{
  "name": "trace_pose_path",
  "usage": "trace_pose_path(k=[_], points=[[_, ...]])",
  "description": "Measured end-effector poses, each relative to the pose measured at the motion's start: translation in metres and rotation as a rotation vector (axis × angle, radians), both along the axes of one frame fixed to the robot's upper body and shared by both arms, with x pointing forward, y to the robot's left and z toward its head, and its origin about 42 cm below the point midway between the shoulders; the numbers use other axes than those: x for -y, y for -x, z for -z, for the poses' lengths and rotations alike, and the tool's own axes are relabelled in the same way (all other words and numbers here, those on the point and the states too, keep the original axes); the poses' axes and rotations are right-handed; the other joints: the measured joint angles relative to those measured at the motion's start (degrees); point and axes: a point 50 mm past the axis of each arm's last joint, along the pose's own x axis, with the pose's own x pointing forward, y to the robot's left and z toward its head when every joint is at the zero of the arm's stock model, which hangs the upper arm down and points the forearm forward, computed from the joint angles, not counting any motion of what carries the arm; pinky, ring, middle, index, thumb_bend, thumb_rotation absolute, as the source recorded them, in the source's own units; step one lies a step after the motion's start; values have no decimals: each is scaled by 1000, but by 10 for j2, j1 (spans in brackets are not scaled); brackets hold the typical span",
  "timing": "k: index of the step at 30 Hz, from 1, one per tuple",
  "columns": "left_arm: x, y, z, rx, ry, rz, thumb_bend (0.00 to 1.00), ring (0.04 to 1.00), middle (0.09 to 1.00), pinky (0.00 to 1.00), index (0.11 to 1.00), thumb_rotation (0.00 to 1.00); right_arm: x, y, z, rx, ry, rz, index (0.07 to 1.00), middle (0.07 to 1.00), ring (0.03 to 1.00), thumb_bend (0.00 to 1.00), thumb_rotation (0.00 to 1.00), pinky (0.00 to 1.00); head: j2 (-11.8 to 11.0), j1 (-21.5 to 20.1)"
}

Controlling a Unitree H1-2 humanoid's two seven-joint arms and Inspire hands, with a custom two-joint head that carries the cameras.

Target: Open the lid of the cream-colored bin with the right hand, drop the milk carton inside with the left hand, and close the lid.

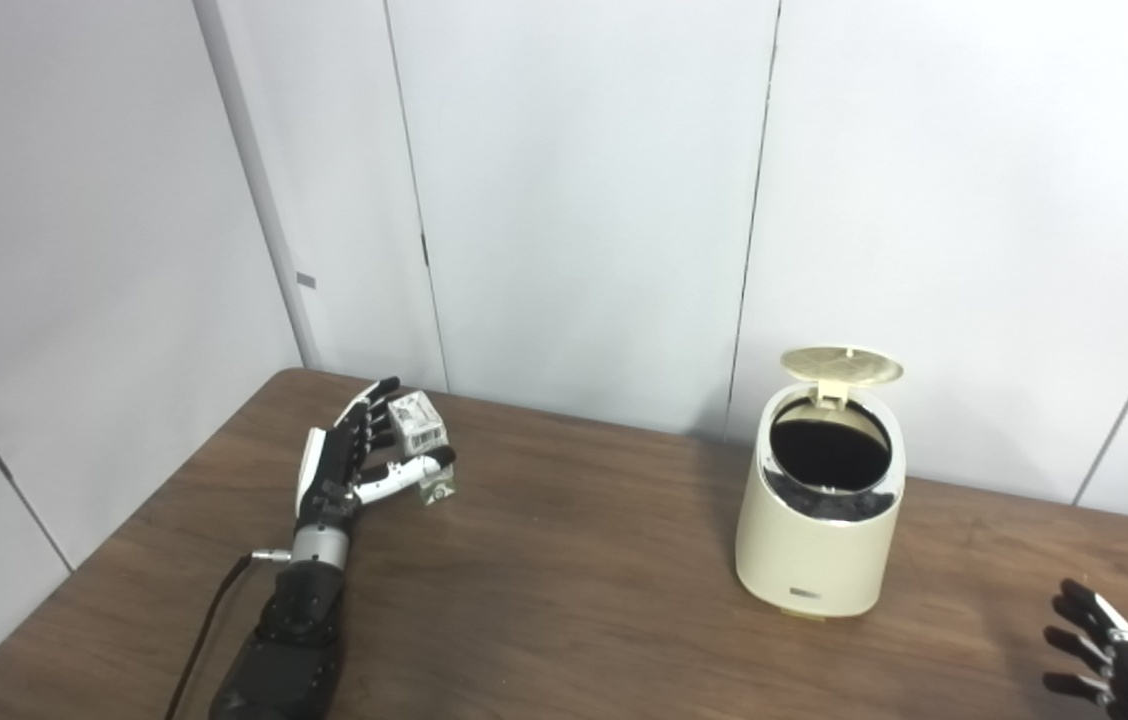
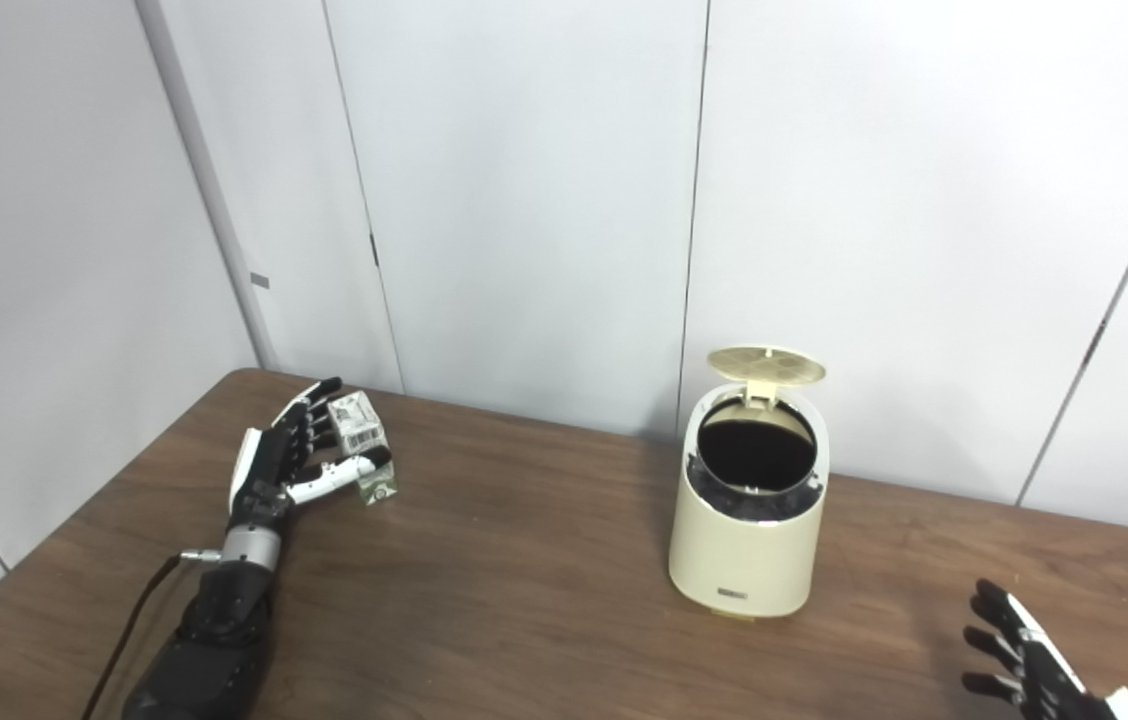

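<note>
One brown wooden table [image 1: 564, 560] against pale wall panels [image 1: 574, 200]; two hands, one bin, one lid, one carton in all.

One cream-colored bin [image 1: 817, 540] upright on the right half of the table, near the back edge; its one lid [image 1: 842, 366] swung up and back on the rear hinge, standing open above the rim; dark, round mouth fully exposed; dark interior, contents impossible to make out.

One milk carton [image 1: 419, 425] on the far left of the table, well apart from the bin, upright; lower corner down near the wood, though whether touching it or lifted clear cannot be told.

Left hand [image 1: 349, 460] at the carton, arm coming up from the bottom left with a black cable [image 1: 209, 620] trailing beside the forearm; fingers [image 1: 369, 410] stretched up along the carton's left side, thumb [image 1: 414, 470] crossing its front; carton between the two, not yet grasped.

Right hand [image 2: 1024, 650] low at the bottom right corner, well apart from the bin and touching neither it nor the lid; partly cut off by the picture's edge; fingers [image 2: 989, 600] spread apart and extended, released, holding nothing.
</note>
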Motion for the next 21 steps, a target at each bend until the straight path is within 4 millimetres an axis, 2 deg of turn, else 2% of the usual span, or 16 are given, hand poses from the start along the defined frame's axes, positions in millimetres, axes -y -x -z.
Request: trace_pose_path(k=[3,9,11,18,21], points=[[0,-1,1,-6,3,-5,953,763,802,725,839,211,1,2,1,-4,0,2,954,942,889,888,411,753,1,0],[3,-4,1,-7,-12,-18,953,736,771,694,804,211,0,3,-3,3,1,3,946,935,887,901,422,735,3,0],[3,-4,1,-7,-13,-21,937,705,749,641,775,185,0,3,-4,6,1,4,946,934,886,898,418,728,4,0],[5,-5,1,1,-28,-66,885,494,551,420,575,84,4,4,-7,9,13,4,951,936,889,902,433,734,5,2],[8,-7,0,5,-38,-82,843,456,515,387,538,29,4,4,-6,8,13,4,955,941,892,896,435,735,5,2]])
